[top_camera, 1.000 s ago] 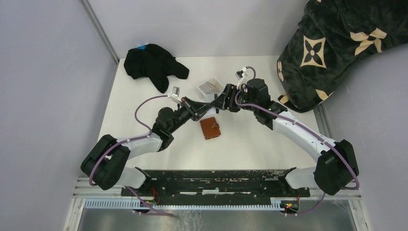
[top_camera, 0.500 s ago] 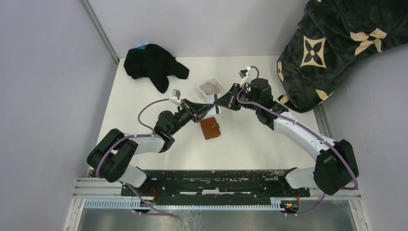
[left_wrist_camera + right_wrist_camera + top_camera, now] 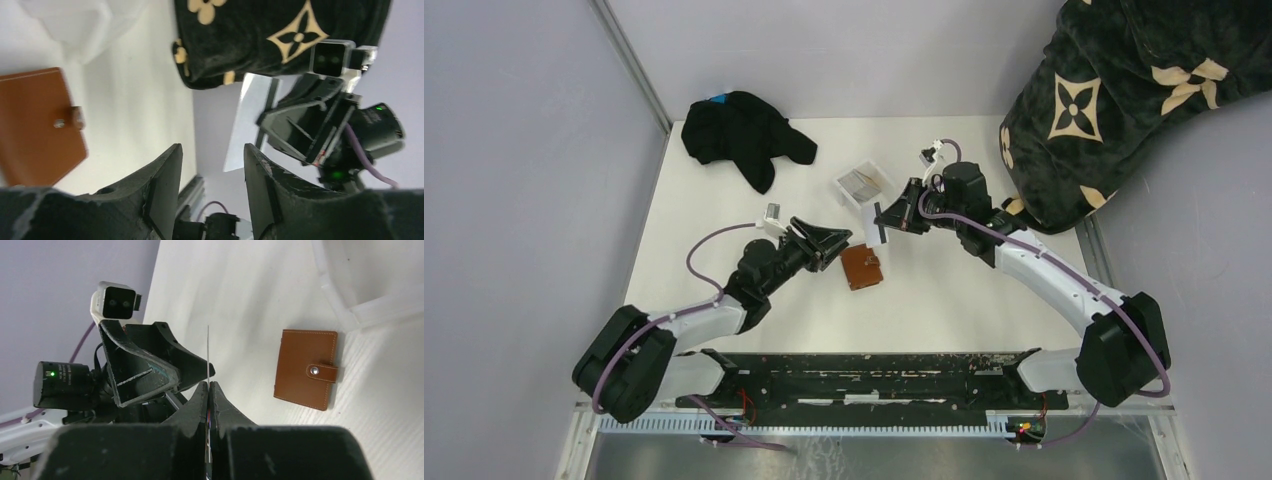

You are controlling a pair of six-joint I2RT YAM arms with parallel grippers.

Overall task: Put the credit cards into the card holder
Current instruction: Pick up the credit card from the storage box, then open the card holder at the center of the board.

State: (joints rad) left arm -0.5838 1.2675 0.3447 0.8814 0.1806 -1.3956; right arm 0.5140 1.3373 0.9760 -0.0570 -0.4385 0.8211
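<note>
Nearest the bases, the left gripper (image 3: 826,243) is seen with its jaws spread and nothing between them, just to the left of the card holder (image 3: 861,267). The card holder is laid flat on the table (image 3: 724,200), folded shut, its snap tab fastened.

There the danger is judged to lie. With the flap closed, no slot can be reached, and a thin card pressed down regardless could be bent or squeezed out of the pads.

Just beyond, a greyish credit card (image 3: 879,222) is pinched edge-on in the clamped right gripper (image 3: 209,390). It is held in the air behind the card holder, clear of it.

Farther back, a clear tray (image 3: 862,183) is noted; its yellowish contents cannot be made out.
</note>
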